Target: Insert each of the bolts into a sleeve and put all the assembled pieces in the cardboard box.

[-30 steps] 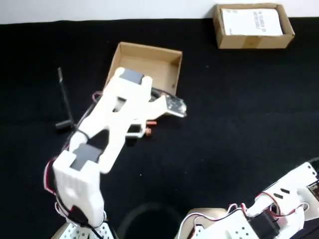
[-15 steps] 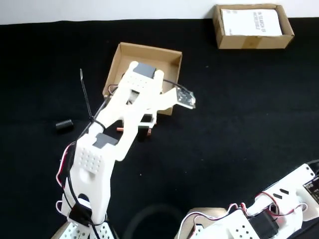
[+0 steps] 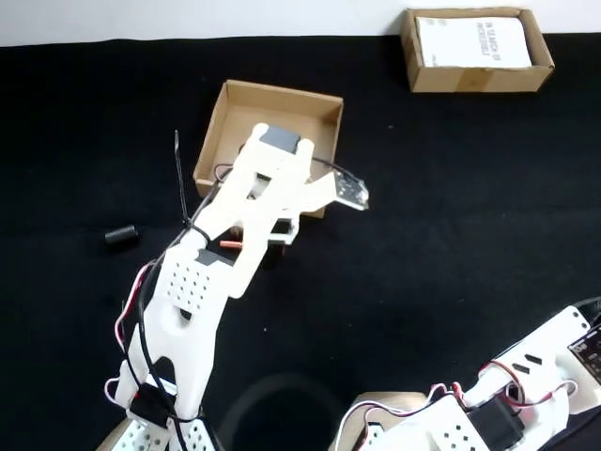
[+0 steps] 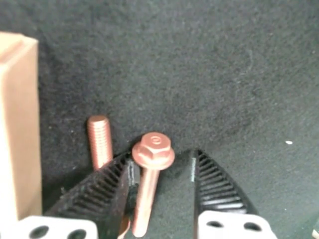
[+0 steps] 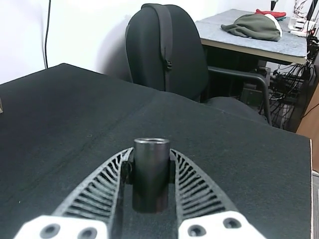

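Bolt point(image 4: 148, 179) lies between the parted jaws of the left gripper point(image 4: 163, 155), against one; second bolt point(image 4: 98, 142) lies just outside, beside the box point(image 4: 17, 124). Right gripper point(image 5: 151, 153) clamps a sleeve point(image 5: 151, 177)

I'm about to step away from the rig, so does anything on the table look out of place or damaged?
Nothing looks spilled or damaged. One black sleeve lies alone on its side on the table, well apart from the bolts beside the cardboard box.

No text can be read (the white sheet point(image 3: 474, 40) in the far box point(image 3: 479, 78) bears print too small to tell).
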{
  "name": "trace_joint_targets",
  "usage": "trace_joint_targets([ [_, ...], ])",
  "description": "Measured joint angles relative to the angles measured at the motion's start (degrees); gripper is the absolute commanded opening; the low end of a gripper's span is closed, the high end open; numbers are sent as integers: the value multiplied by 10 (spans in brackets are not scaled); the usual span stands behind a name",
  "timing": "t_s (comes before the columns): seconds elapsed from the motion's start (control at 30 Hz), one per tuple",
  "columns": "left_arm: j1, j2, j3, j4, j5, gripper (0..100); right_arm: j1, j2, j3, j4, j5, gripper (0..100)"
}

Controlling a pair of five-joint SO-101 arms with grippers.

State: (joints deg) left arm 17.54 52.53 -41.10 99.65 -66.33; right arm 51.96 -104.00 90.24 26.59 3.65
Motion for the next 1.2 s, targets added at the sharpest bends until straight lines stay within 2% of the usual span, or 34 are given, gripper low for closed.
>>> trace_joint_targets([
  [0.03, 0, 3, -3, 0, 0, 2, 0, 0, 0, -4, 0, 7],
  [0.23, 0, 5, -4, 4, 2, 8, -1, 0, 21, -56, 0, 7],
  [0.33, 0, 5, -6, 4, 35, 8, -8, 0, 25, -72, 0, 7],
  [0.5, 1, -11, -5, 4, 125, 8, -11, 0, 25, -76, 0, 7],
  [0.63, 23, -70, -4, 4, 264, 8, -49, 0, 27, -49, 0, 7],
  [0.8, 69, -209, -4, 4, 411, 8, -167, 0, 10, 76, 0, 7],
  [0.93, 97, -326, -4, 4, 510, 8, -309, 0, -53, 204, 0, 7],
  [1.07, 105, -431, -4, 7, 559, 8, -473, 0, -89, 300, 0, 7],
  [1.2, 103, -538, 44, 8, 596, 8, -622, 0, -91, 338, 0, 7],
])
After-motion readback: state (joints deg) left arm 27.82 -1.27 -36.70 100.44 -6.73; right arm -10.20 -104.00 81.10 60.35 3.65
